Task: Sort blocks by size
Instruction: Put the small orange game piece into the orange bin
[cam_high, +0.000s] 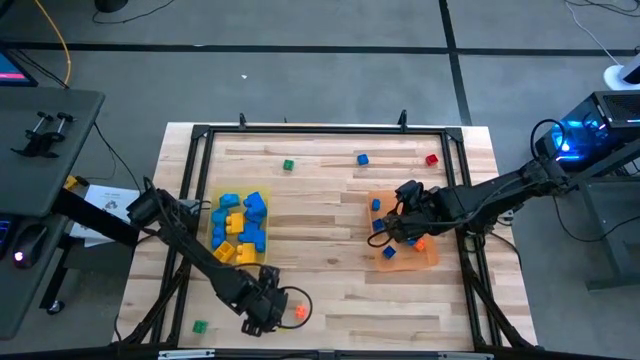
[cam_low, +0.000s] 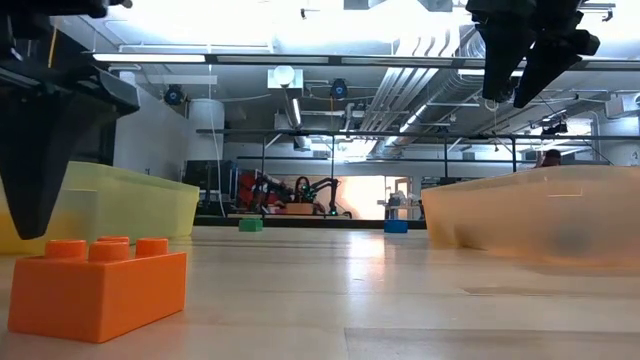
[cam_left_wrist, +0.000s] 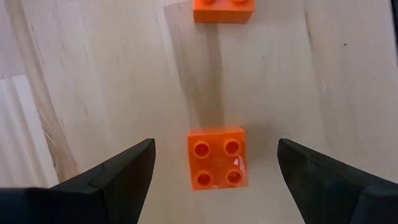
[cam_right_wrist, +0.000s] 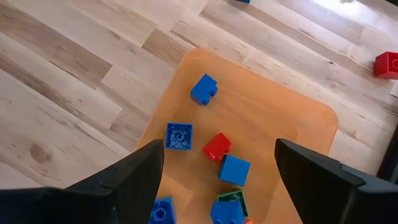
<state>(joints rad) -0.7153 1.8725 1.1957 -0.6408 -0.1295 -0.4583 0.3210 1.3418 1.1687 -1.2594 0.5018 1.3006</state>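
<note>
Hovering near the table's front edge, the left gripper (cam_left_wrist: 214, 174) has its jaws spread wide, with an orange cube (cam_left_wrist: 217, 157) lying studs-up on the wood between the fingers, not yet touched; a second orange brick (cam_left_wrist: 224, 10) lies a little beyond it. From the low view that brick (cam_low: 98, 283) sits close to the camera with one dark finger (cam_low: 40, 130) hanging above the table beside it. Farther out, the right gripper (cam_right_wrist: 214, 180) hangs open and empty over the orange tray (cam_right_wrist: 298, 118), which holds small pieces: several blue cubes (cam_right_wrist: 203, 89), a red one (cam_right_wrist: 216, 147) and a green one (cam_right_wrist: 231, 198). In the high view the yellow tray (cam_high: 212, 205) at the left holds a heap of big blue and yellow blocks (cam_high: 240, 225). Sorting looks well advanced, since both trays are stocked by size and no large blocks show loose on the table. Small strays remain: a green cube (cam_high: 288, 165), a blue cube (cam_high: 362, 159) and a red cube (cam_high: 431, 159) along the far side, another green one (cam_high: 200, 326) at the near left corner, and the orange pieces under the left arm. The orange cube between the left fingers is probably the next pick, bound for the orange tray.
</note>
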